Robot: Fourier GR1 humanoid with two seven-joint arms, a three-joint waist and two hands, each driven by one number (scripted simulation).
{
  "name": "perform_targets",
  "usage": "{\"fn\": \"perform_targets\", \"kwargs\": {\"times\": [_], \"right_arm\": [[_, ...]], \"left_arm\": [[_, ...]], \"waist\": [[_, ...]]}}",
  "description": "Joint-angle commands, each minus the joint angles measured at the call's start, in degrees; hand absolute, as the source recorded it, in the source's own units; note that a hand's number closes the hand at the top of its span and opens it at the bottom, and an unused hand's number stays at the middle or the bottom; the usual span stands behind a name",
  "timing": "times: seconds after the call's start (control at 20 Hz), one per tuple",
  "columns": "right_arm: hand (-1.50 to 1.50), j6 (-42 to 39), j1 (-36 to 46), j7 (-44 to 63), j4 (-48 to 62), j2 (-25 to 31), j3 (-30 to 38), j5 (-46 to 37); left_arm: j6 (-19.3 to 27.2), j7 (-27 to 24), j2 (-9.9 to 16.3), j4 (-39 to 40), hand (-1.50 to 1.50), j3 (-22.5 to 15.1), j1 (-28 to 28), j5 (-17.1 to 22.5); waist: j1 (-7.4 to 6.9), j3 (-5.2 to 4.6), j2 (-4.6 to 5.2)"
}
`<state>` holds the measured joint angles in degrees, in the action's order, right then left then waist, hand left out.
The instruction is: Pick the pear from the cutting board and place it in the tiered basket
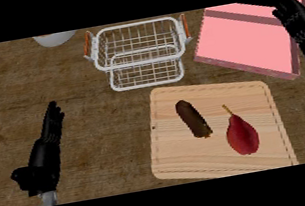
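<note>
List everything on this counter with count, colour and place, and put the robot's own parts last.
pear: one, dark red with a thin stem, right half of the cutting board.
brown object: one, dark brown, elongated, middle of the cutting board, left of the pear.
cutting board: one, light wood, lower right of the counter.
tiered basket: one, white wire with orange handles, top centre.
pink tray: one, pink, flat, upper right.
bowl: one, pale, top edge left of the basket, mostly cut off.
counter: one, dark brown.
left hand: one, black, open, lower left.
right hand: one, black, upper right beside the tray.
</note>
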<state>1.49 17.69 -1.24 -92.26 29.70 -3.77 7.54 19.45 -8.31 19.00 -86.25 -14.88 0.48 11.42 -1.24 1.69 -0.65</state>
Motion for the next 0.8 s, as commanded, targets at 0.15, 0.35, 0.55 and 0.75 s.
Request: {"fn": "perform_targets", "kwargs": {"times": [0.15, 0.35, 0.55, 0.75], "right_arm": [[1.50, 10.1, -4.3, 1.9, -4.2, -0.7, 7.3, -3.2], [-1.50, 25.8, -12.3, 10.5, 3.1, -0.7, 18.5, -8.7], [-1.50, 36.2, -18.2, 5.3, -6.3, -14.3, 20.6, -5.1], [-1.50, 36.0, -25.8, 10.0, -22.9, -17.3, 12.6, -9.8]], "left_arm": [[1.2, 2.8, 0.9, 4.9, 0.00, 2.1, 3.8, -0.3], [2.6, 5.2, -0.2, 6.2, 0.00, 2.4, 5.9, 0.9], [3.9, 6.2, -3.0, 6.9, 0.00, 0.0, 5.6, -0.4], [2.1, 9.8, -3.2, 7.7, 0.00, -0.3, 0.4, -1.2]], "waist": [[2.08, -1.70, 0.45], [8.02, -1.73, 0.40], [5.48, -1.65, 0.03], [2.37, -1.75, 0.49]]}}
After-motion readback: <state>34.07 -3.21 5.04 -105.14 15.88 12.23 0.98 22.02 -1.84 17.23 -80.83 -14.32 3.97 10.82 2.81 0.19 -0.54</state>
